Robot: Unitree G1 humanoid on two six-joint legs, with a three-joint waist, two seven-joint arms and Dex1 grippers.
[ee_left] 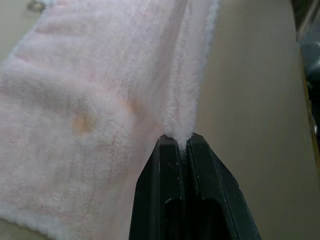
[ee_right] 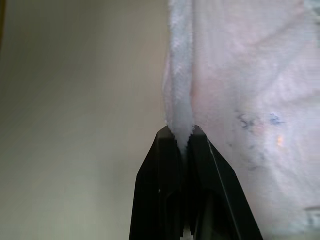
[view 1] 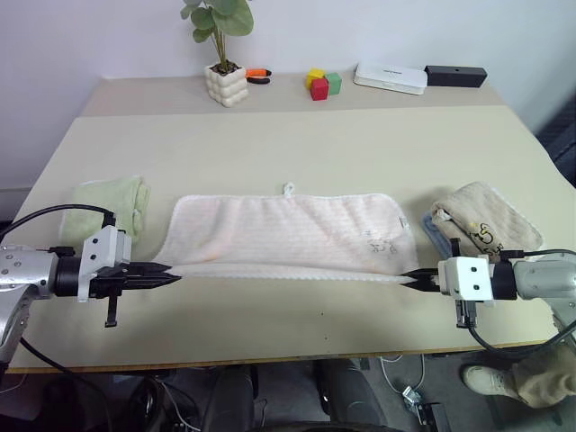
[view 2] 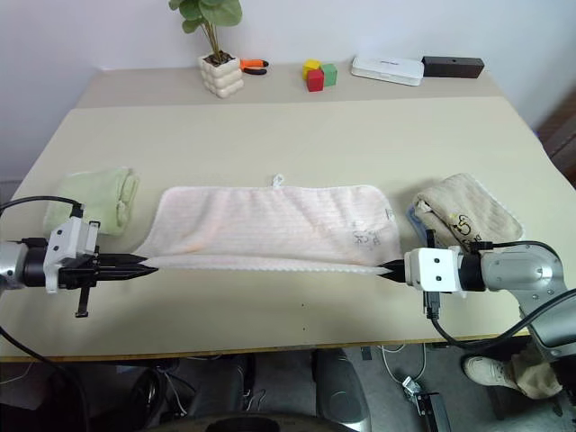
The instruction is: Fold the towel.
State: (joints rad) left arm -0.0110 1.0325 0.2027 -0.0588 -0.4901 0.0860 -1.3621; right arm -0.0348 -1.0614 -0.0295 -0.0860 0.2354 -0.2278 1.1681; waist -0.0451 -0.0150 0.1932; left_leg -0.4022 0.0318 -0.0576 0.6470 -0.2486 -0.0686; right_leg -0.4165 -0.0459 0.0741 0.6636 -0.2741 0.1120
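Tabletop (view 1: 270,144) holds 3 towels; 2 grippers pinch the towel (view 1: 288,229).

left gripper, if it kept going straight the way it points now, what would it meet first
The left gripper, shut on the pink towel, points across the table toward the right gripper. It would push into the towel's taut near edge first; beyond that, the tabletop.

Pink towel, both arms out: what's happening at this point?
The robot is partway through folding the pale pink towel on the table. Its left end effector and right end effector are each shut on one end of the towel's near edge, holding it stretched between them, slightly off the tabletop. The rest of the towel lies flat. A light green towel and a tan towel lie beside it, untouched.
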